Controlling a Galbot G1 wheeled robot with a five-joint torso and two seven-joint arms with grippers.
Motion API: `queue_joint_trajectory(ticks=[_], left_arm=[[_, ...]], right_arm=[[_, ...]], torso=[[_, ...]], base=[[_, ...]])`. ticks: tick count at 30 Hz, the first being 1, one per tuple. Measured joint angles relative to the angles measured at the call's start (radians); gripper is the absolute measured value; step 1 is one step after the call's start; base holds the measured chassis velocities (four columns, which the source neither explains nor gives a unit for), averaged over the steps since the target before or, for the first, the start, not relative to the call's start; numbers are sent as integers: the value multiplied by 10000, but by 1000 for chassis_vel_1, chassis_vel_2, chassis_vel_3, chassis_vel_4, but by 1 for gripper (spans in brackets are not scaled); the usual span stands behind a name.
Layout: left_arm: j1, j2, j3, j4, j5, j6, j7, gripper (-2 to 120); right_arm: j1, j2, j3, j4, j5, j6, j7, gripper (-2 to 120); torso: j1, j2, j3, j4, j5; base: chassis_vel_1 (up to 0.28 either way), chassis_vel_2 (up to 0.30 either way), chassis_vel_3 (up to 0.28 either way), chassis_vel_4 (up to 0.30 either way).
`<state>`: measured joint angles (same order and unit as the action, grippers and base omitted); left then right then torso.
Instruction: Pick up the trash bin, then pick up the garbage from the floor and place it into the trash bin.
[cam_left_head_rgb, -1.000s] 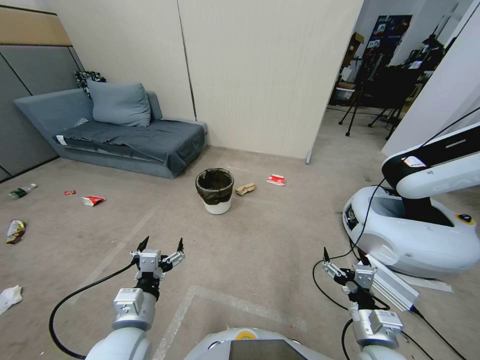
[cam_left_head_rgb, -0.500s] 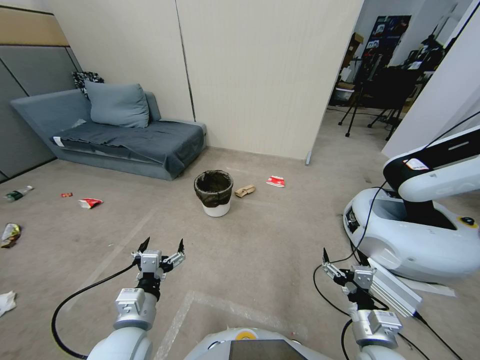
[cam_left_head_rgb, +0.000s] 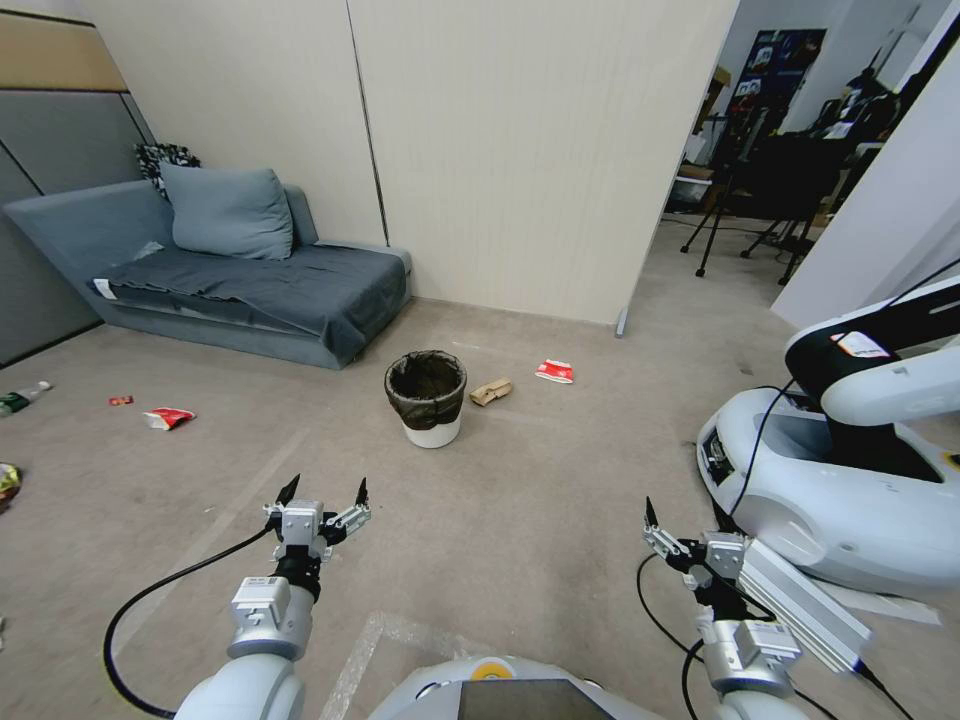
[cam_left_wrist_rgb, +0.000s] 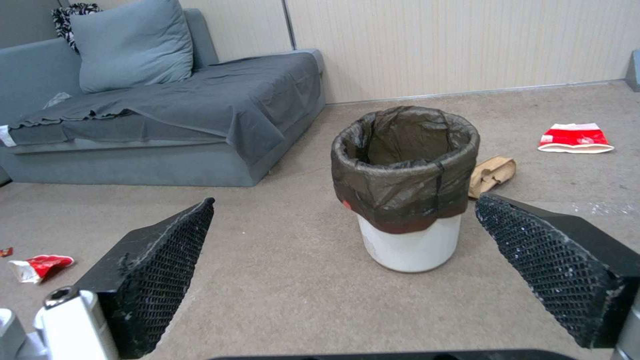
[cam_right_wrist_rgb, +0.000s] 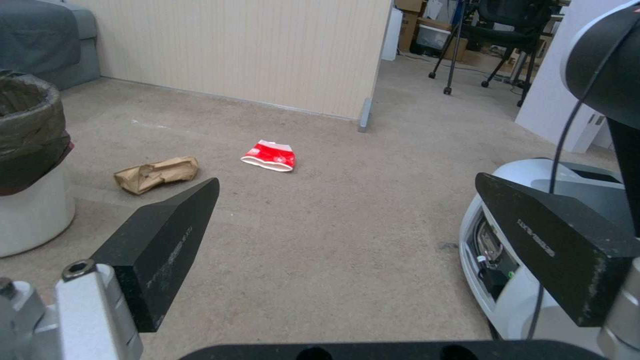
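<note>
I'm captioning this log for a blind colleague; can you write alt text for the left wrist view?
The open left gripper frames a white trash bin with a dark bag liner, standing upright on the floor ahead. Crumpled brown paper lies just behind it, a red-and-white carton farther off, and a grey sofa stands against the wall.

We see a grey sofa (cam_left_head_rgb: 240, 290) far on the left with a blue cushion (cam_left_head_rgb: 228, 212) on it. Another white robot (cam_left_head_rgb: 850, 470) stands on the right, and a black chair far behind it.
</note>
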<state>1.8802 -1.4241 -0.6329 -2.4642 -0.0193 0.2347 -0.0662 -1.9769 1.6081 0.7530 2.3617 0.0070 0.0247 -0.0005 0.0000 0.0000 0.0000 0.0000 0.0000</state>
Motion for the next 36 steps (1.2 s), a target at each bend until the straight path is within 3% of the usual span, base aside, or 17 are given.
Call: queue_joint_trajectory(ticks=[36], left_arm=[[-11,73,8,32,-69,-43,-18,100]], right_arm=[[-32,0,-95,-146,-105,247,10,100]], torso=[[0,0,0,-2,0]], base=[[-130,131,130,-124]])
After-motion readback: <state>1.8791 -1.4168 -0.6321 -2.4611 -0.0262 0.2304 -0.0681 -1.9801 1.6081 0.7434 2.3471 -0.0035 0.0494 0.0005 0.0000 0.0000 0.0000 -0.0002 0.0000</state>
